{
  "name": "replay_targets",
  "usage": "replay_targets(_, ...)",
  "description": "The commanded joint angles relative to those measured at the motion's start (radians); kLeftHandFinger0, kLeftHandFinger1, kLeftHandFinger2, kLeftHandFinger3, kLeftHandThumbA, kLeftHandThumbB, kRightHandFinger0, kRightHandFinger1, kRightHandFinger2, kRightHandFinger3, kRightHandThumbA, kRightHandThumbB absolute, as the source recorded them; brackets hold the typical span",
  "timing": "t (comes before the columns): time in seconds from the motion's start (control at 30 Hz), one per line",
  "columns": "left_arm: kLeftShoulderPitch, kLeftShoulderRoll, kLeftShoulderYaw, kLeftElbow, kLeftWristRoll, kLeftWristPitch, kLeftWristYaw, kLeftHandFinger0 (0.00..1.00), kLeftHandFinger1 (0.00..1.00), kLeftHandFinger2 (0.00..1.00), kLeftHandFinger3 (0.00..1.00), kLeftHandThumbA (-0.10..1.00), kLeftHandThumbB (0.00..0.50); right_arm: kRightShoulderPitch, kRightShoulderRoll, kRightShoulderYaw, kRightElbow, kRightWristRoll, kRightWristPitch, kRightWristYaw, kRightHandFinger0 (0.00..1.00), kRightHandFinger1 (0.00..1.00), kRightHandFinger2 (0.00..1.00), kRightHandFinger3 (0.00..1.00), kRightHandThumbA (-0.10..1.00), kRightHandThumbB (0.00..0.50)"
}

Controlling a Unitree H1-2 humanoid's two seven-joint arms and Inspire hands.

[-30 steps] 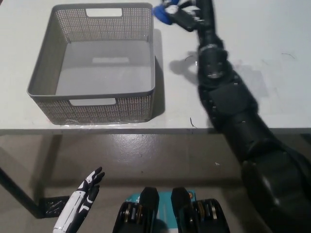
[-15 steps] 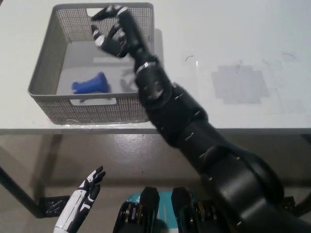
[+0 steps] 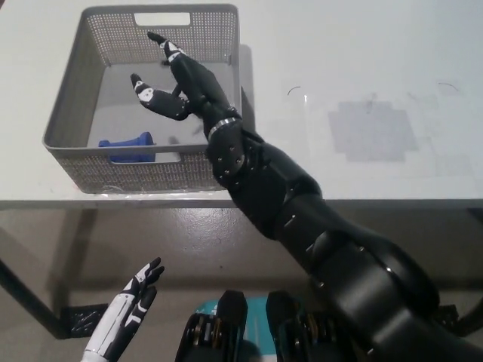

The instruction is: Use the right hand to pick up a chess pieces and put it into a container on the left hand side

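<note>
- I see my right hand (image 3: 175,81) spread wide over the grey basket (image 3: 66,121), holding nothing.
- The blue chess piece (image 3: 130,146) lies inside the basket by its near wall.
- My left hand (image 3: 121,320) is held in front of the table (image 3: 362,90), fingers straight.

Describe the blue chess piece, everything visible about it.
The blue chess piece is a solid, glossy blue, plastic-looking shape lying on its side on the floor of the grey mesh basket, close against the near wall, whose rim hides its lower edge. Its exact type is unclear. Nothing holds it: the right hand hangs open above the basket, apart from it.
</note>
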State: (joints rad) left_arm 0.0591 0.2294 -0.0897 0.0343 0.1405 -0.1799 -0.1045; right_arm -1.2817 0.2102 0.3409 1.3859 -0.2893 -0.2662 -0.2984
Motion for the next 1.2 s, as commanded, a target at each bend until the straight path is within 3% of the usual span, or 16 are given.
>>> replay_targets(0.0, -0.013, 0.017, 0.0, -0.029, 0.01, -0.02, -0.011, 1.0, 1.0, 1.0, 1.0, 1.0, 0.439, -0.063, -0.033, -0.023, -0.036, 0.012, -0.003, 0.066, 1.0, 1.0, 1.0, 1.0, 1.0, 0.479)
replay_targets(0.1, -0.009, 0.017, 0.001, -0.027, 0.003, -0.017, -0.014, 1.0, 1.0, 1.0, 1.0, 1.0, 0.433, -0.055, -0.061, -0.052, -0.067, 0.032, -0.024, 0.078, 1.0, 1.0, 1.0, 1.0, 1.0, 0.498)
replay_targets(0.23, -0.013, 0.018, 0.0, -0.023, 0.002, -0.016, -0.016, 1.0, 1.0, 1.0, 1.0, 1.0, 0.447, -0.018, -0.111, -0.098, -0.186, 0.051, -0.039, 0.09, 1.0, 1.0, 1.0, 1.0, 1.0, 0.479)
replay_targets(0.3, -0.014, 0.018, 0.001, -0.022, 0.002, -0.013, -0.017, 1.0, 1.0, 1.0, 1.0, 1.0, 0.45, 0.019, -0.139, -0.118, -0.291, 0.06, -0.035, 0.11, 1.0, 1.0, 1.0, 1.0, 1.0, 0.464)
replay_targets(0.4, -0.013, 0.015, 0.002, -0.027, 0.011, -0.001, -0.011, 1.0, 1.0, 1.0, 1.0, 1.0, 0.484, 0.121, -0.189, -0.153, -0.567, 0.091, 0.028, 0.165, 1.0, 1.0, 1.0, 1.0, 1.0, 0.491)
replay_targets(0.5, -0.006, 0.024, -0.004, -0.027, 0.026, -0.006, -0.013, 1.0, 1.0, 1.0, 1.0, 1.0, 0.455, 0.208, -0.227, -0.179, -0.783, 0.128, 0.038, 0.194, 1.0, 1.0, 1.0, 1.0, 1.0, 0.442)
replay_targets(0.53, -0.003, 0.019, 0.001, -0.026, 0.009, -0.003, -0.013, 1.0, 1.0, 1.0, 1.0, 1.0, 0.451, 0.259, -0.252, -0.19, -0.92, 0.142, 0.103, 0.218, 1.0, 1.0, 1.0, 1.0, 1.0, 0.454)
replay_targets(0.63, -0.002, 0.021, 0.004, -0.024, 0.013, -0.001, -0.009, 1.0, 1.0, 1.0, 1.0, 1.0, 0.459, 0.341, -0.298, -0.213, -1.127, 0.157, 0.17, 0.238, 1.0, 1.0, 1.0, 1.0, 1.0, 0.453)
replay_targets(0.77, 0.007, 0.024, 0.008, -0.025, 0.011, 0.002, -0.008, 1.0, 1.0, 1.0, 1.0, 1.0, 0.475, 0.464, -0.351, -0.255, -1.351, 0.229, 0.215, 0.268, 1.0, 1.0, 1.0, 1.0, 1.0, 0.412)
replay_targets(1.03, 0.022, 0.017, 0.012, -0.016, 0.016, -0.009, 0.006, 1.0, 1.0, 1.0, 1.0, 1.0, 0.459, 0.724, -0.424, -0.281, -1.633, 0.299, 0.197, 0.269, 1.0, 1.0, 1.0, 1.0, 1.0, 0.414)
replay_targets(1.17, 0.024, 0.017, 0.017, -0.015, 0.001, -0.01, 0.003, 1.0, 1.0, 1.0, 1.0, 1.0, 0.471, 0.867, -0.43, -0.285, -1.725, 0.317, 0.183, 0.255, 1.0, 1.0, 1.0, 1.0, 1.0, 0.348)
